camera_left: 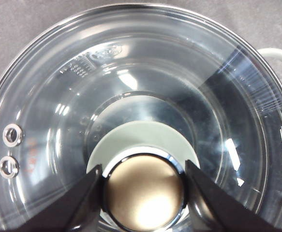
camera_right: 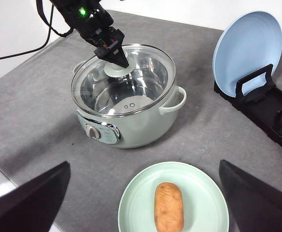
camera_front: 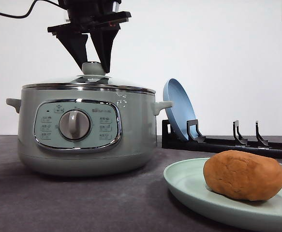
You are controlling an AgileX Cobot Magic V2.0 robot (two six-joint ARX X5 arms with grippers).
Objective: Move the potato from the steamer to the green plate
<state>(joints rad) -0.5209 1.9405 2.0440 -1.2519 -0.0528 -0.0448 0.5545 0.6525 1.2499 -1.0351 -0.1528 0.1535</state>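
Grey matting covers the surface (camera_right: 44, 121), with a white wall behind. On it the potato (camera_front: 244, 174) already lies on the green plate (camera_front: 189, 186), near its middle in the right wrist view, well apart from the steamer (camera_front: 85, 130). So the transfer itself looks done.

What remains seems to be the tidy-up: the glass lid (camera_right: 124, 79) sits back on the steamer, and the left gripper (camera_front: 92, 60) stands over it, its fingers (camera_left: 82, 203) on either side of the knob (camera_left: 143, 193). They bracket it closely, and they pinch it. Likely only the release and withdrawal are left.

The right gripper (camera_right: 143, 203) hangs above the plate with fingers spread wide and empty. A blue plate (camera_front: 179, 108) leans in a black rack (camera_front: 228, 142) behind.
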